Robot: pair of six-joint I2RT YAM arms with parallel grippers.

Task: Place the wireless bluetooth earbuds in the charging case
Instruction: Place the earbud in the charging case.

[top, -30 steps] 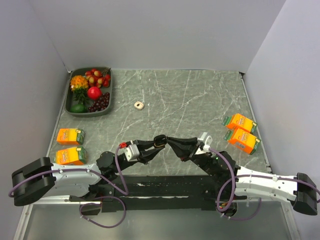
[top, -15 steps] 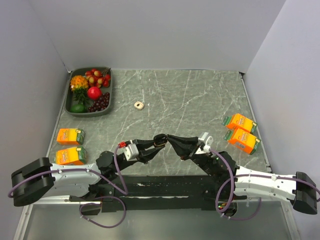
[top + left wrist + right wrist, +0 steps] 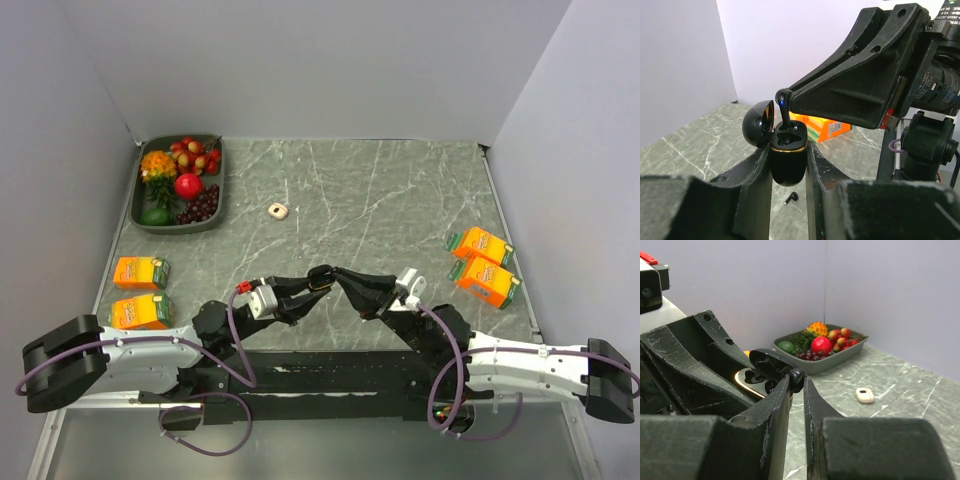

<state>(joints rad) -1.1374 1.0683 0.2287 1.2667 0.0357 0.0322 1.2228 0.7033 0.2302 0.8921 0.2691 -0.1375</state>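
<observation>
Both claws meet tip to tip above the marble table (image 3: 400, 190).

Left claw: my left claw (image 3: 789, 152) is pressed onto the charging case (image 3: 787, 172), pinching its body between the two fingers, upright. The lid (image 3: 758, 122) is swung open, to the left of my fingertips.

Right claw: my right claw (image 3: 796, 385) is nipped on the first earbud (image 3: 797, 376) at its very tips. The earbud's stem points down into the case's open, gold-rimmed mouth, directly above my left claw's grip.

Second earbud (image 3: 791, 197): lies on the table beneath my left claw, seen through the gap between the fingers.

Beyond my right claw's tips lie a small beige block (image 3: 865, 395) and, farther off, a fruit tray (image 3: 832, 361). An orange carton (image 3: 827, 130) sits behind my left claw's hold.
</observation>
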